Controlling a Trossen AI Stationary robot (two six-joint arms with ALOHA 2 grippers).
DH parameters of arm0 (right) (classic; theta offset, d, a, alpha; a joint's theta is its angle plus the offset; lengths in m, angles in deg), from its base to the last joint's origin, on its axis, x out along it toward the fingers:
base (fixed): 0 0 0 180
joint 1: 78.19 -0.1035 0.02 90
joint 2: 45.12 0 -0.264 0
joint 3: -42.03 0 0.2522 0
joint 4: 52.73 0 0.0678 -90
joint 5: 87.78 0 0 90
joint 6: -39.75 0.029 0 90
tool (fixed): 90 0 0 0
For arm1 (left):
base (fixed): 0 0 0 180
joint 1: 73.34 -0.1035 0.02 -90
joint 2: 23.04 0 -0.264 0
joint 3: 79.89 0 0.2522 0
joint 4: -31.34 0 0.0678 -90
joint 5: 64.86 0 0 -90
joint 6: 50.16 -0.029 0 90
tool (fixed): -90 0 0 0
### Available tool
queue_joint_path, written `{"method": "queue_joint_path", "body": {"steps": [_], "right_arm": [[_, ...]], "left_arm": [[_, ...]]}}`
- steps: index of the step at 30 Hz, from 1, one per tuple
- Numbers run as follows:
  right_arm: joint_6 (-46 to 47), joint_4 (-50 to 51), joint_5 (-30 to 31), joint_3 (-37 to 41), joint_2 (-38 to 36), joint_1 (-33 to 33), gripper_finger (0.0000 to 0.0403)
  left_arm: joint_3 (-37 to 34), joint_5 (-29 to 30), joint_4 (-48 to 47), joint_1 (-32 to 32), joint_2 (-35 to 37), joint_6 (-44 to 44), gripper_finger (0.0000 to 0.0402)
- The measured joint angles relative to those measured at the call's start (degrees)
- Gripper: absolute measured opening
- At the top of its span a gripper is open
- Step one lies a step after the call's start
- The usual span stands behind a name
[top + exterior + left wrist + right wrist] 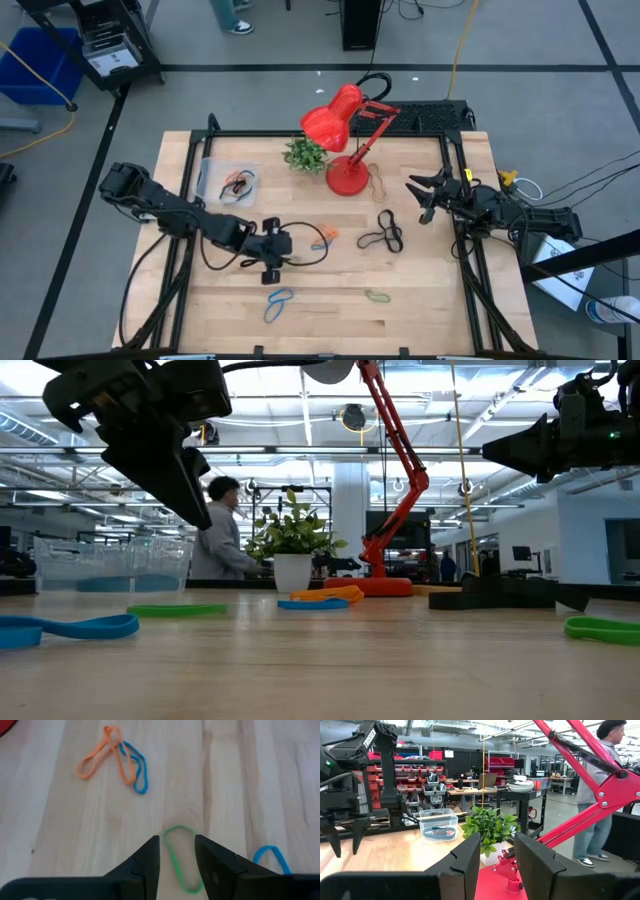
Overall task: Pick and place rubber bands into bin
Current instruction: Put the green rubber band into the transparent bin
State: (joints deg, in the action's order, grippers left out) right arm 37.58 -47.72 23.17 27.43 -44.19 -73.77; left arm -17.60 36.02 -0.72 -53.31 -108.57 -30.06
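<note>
My left gripper point(270, 270) hangs open above the table's middle left, well clear of the wood in the low view point(195, 510). In the left wrist view its fingers point(177, 845) stand on either side of a green rubber band point(173, 859) that lies flat on the table. An orange and a blue band point(120, 760) lie together farther off, and they also show in the high view point(322, 237). Another blue band point(279, 300) and a green band point(377, 296) lie near the front. The clear bin point(228, 182) holds some bands. My right gripper point(422, 200) waits open at the right.
A red desk lamp point(345, 135) and a small potted plant point(306, 154) stand at the back middle. Black bands point(382, 235) lie in the middle right, and a brown band point(380, 180) lies by the lamp base. A person stands beyond the table point(220, 530).
</note>
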Motion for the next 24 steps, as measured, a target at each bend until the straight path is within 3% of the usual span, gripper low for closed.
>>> {"method": "queue_joint_path", "body": {"steps": [7,24], "right_arm": [[0.02,0.11,-0.02,0.01,0.00,-0.01,0.0114],[0.02,0.89,-0.03,0.00,0.02,-0.01,0.0114]], "left_arm": [[-0.04,1.49,-1.32,0.25,-3.44,3.33,0.0127],[0.20,-2.47,0.73,1.06,-13.74,7.57,0.0127]]}}
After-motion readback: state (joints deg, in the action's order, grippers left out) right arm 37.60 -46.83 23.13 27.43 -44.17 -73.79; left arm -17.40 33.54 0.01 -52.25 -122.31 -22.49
